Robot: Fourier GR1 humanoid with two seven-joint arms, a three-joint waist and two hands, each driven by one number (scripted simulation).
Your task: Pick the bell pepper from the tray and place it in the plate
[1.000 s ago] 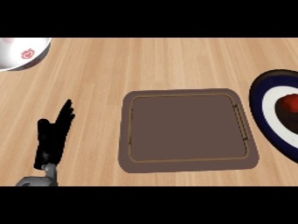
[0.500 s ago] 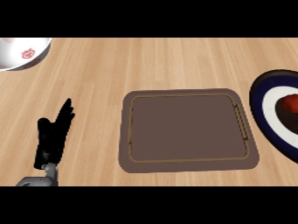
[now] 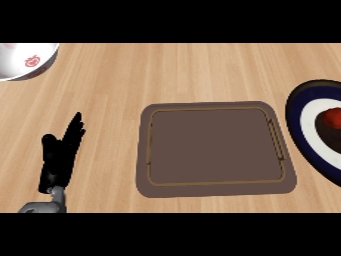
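A red bell pepper [image 3: 338,118] lies in the dark middle of the plate [image 3: 303,116], a round plate with a dark blue rim and a white ring, cut off by the right edge. The brown tray [image 3: 216,149] sits in the middle of the wooden counter with nothing in it. My left hand [image 3: 58,158] rests open at the lower left, fingers straight and pointing up, well left of the tray. No right hand shows anywhere.
A white bowl [image 3: 14,60] with red markings stands at the top left corner, partly cut off. Bare wooden counter [image 3: 173,70] lies between the bowl, the tray and the plate.
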